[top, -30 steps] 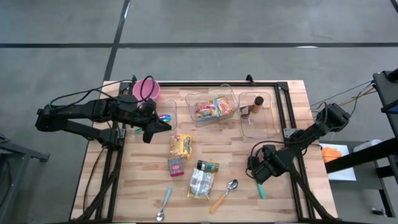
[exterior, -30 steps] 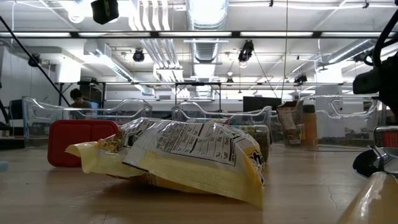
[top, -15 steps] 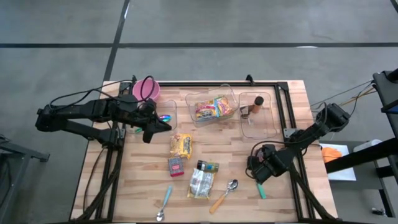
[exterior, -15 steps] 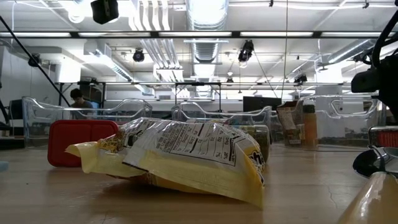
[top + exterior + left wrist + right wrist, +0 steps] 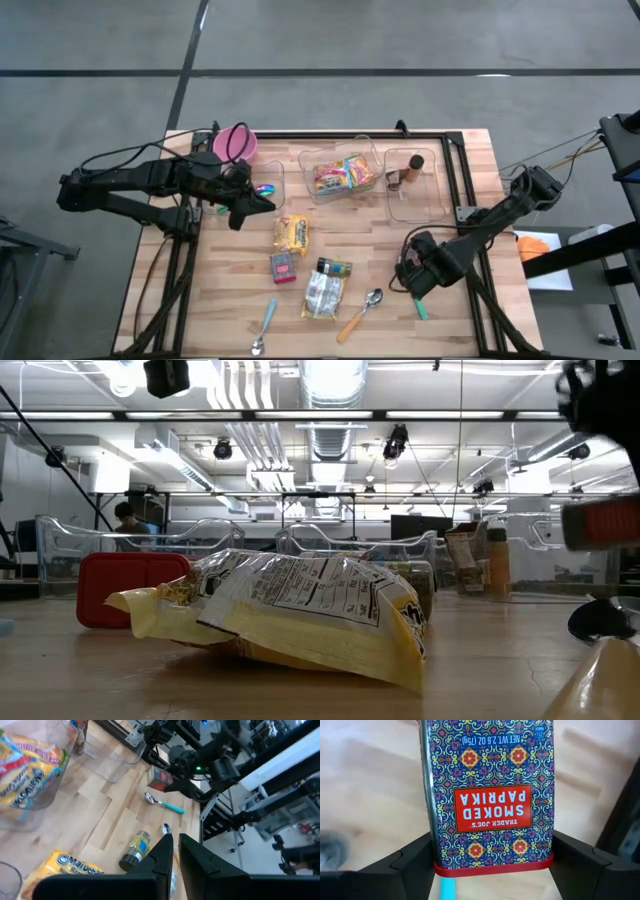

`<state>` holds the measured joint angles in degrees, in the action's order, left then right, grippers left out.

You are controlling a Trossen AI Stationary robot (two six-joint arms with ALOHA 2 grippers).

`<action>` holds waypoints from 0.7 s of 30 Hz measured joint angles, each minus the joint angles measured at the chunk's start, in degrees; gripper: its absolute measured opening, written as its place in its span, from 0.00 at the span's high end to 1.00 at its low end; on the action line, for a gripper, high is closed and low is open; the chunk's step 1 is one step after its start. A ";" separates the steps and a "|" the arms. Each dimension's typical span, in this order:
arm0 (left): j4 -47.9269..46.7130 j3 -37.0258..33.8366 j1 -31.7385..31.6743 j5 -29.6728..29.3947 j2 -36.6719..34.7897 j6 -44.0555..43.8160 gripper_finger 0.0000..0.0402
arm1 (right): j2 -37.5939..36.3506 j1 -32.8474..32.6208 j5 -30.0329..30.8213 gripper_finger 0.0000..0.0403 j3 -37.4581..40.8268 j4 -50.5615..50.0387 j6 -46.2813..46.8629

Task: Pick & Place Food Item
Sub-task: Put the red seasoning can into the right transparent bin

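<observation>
1. Near the right edge of the surface (image 5: pixel 470 150), I had the right hand (image 5: pixel 412 268) low over the wood, its two fingers (image 5: pixel 410 857) spread wide on either side of a tin of smoked paprika (image 5: pixel 490 795); the tin stood between them, and I judged they had hold of it by its sides, though I could not see how firmly.
2. I kept the left hand (image 5: pixel 262 199) waiting near the far left of the surface beside a small clear tub (image 5: pixel 272 183), fingers pinched together and empty.
3. I read the step as carrying the tin toward the clear bins (image 5: pixel 340 175) along the far side; which bin it belonged in I could not tell.
4. To do it well, I would have checked the grip was square on the tin's flat sides before raising it, since the smooth metal could slip.
5. I would have lifted straight up first, clear of the teal-handled spoon (image 5: pixel 419 306) lying just beside the hand.
6. Crossing over, I would have stayed above the snack packets (image 5: pixel 291 234) and the orange-handled spoon (image 5: pixel 362 312).
7. I would have lowered the tin upright and let go only once it rested.
</observation>
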<state>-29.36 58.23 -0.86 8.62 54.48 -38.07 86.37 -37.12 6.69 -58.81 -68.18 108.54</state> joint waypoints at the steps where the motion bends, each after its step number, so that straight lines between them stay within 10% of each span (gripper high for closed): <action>1: 0.00 -0.01 -0.04 0.00 0.04 -1.39 0.90 | 0.00 0.00 0.65 0.24 -1.88 -1.58 -2.64; 21: 11.08 0.03 -5.25 9.80 9.62 -19.44 0.90 | 3.91 7.39 14.50 0.24 -34.35 -18.83 -53.22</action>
<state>-18.28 58.26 -6.11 18.42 64.10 -57.52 90.28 -29.73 21.19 -93.16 -87.01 55.32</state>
